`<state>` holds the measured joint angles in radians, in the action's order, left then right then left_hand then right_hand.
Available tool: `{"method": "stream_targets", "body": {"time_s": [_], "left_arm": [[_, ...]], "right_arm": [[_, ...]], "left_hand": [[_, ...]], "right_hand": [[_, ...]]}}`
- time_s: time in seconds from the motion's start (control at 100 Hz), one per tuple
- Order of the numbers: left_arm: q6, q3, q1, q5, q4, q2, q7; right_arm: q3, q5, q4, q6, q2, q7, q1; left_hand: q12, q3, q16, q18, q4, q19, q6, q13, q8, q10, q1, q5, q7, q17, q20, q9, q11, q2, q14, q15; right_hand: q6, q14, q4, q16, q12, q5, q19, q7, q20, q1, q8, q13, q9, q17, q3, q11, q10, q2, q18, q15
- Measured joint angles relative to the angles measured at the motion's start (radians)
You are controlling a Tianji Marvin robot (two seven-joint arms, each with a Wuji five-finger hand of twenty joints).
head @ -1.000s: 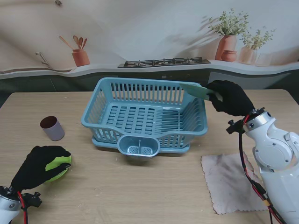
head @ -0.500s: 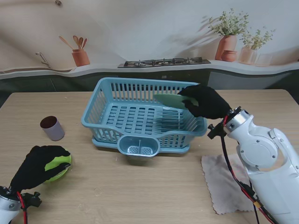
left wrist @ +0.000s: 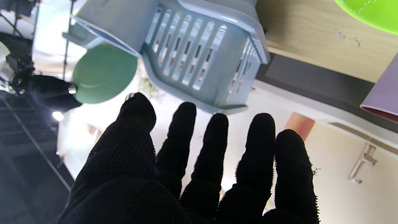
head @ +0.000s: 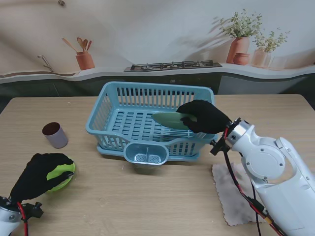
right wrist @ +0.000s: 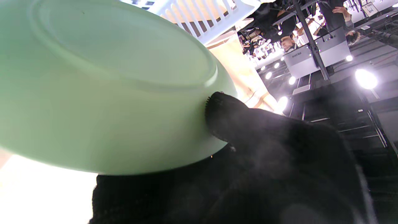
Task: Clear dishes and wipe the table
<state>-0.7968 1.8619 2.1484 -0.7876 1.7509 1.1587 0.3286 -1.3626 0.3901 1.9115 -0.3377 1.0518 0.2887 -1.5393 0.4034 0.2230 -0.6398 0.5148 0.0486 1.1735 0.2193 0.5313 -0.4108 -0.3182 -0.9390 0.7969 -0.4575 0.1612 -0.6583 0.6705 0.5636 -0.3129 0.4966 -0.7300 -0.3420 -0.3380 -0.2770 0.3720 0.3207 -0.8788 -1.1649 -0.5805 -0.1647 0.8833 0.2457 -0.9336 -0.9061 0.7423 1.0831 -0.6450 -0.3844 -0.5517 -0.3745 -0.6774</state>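
The pale green plate (head: 170, 119) hangs above the blue rack (head: 113, 93), over its slatted floor near the right wall, face tilted, its rim projecting leftward from the right hand (head: 203, 116), which pinches that rim. The left hand (head: 40, 173) hovers with fingers spread above the lime bowl (head: 63, 173) by the bench's near-left corner.

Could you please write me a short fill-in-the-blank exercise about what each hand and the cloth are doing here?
1. The right hand holds a pale green ____ over the blue rack.
2. The left hand hovers above a lime green ____.
3. The cloth lies on the table, to the rack's ____ and nearer to me.

Missing words: plate; bowl; right
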Motion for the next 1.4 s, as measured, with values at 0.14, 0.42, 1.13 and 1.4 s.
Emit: {"method": "stream_targets", "body": {"time_s": [0.14,0.42,1.13,1.4], "left_arm": [[0.000,0.000,0.000,0.001,0.000,0.000,-0.005],[0.002,-0.001,-0.001,0.005,0.000,-0.001,-0.015],[0.015,-0.012,-0.013,0.016,-0.010,-0.003,-0.029],[0.019,-0.015,-0.016,0.023,-0.010,-0.005,-0.039]], "right_arm": [[0.013,-0.018,0.000,0.039,-0.005,0.026,0.002],[0.067,-0.065,-0.019,0.155,-0.011,0.081,0.052],[0.204,-0.071,-0.129,0.304,-0.009,0.129,0.208],[0.241,-0.074,-0.153,0.346,-0.009,0.156,0.252]], "left_hand": [[0.000,0.000,0.000,0.000,0.000,0.000,0.000,0.000,0.000,0.000,0.000,0.000,0.000,0.000,0.000,0.000,0.000,0.000,0.000,0.000],[0.000,0.000,0.000,0.000,0.000,0.000,0.000,0.000,0.000,0.000,0.000,0.000,0.000,-0.001,0.000,0.000,0.000,0.000,0.000,0.000],[0.000,0.000,0.000,0.000,0.000,0.000,0.000,0.000,0.000,0.000,0.000,0.000,0.000,-0.006,0.000,0.000,0.000,0.000,0.000,0.000],[0.000,0.000,0.000,0.000,0.000,0.000,0.000,0.000,0.000,0.000,0.000,0.000,0.000,-0.006,0.000,0.000,0.000,0.000,0.000,0.000]], "right_hand": [[0.000,0.000,-0.011,0.019,0.019,0.000,-0.015,-0.023,-0.052,-0.001,0.043,-0.003,-0.002,0.001,0.000,-0.037,0.002,-0.004,0.000,-0.016],[0.000,0.001,-0.022,0.064,0.057,-0.001,-0.064,-0.046,-0.159,-0.001,0.100,-0.004,-0.011,0.002,-0.005,-0.077,0.004,-0.013,-0.001,-0.060],[0.000,0.001,-0.023,0.138,0.134,-0.002,-0.194,-0.081,-0.392,-0.001,0.200,-0.002,-0.012,-0.002,-0.031,-0.156,0.007,-0.014,-0.002,-0.148],[0.001,0.001,-0.023,0.151,0.147,-0.002,-0.219,-0.089,-0.434,-0.001,0.216,0.000,-0.012,-0.009,-0.037,-0.178,0.008,-0.014,-0.002,-0.172]]}}
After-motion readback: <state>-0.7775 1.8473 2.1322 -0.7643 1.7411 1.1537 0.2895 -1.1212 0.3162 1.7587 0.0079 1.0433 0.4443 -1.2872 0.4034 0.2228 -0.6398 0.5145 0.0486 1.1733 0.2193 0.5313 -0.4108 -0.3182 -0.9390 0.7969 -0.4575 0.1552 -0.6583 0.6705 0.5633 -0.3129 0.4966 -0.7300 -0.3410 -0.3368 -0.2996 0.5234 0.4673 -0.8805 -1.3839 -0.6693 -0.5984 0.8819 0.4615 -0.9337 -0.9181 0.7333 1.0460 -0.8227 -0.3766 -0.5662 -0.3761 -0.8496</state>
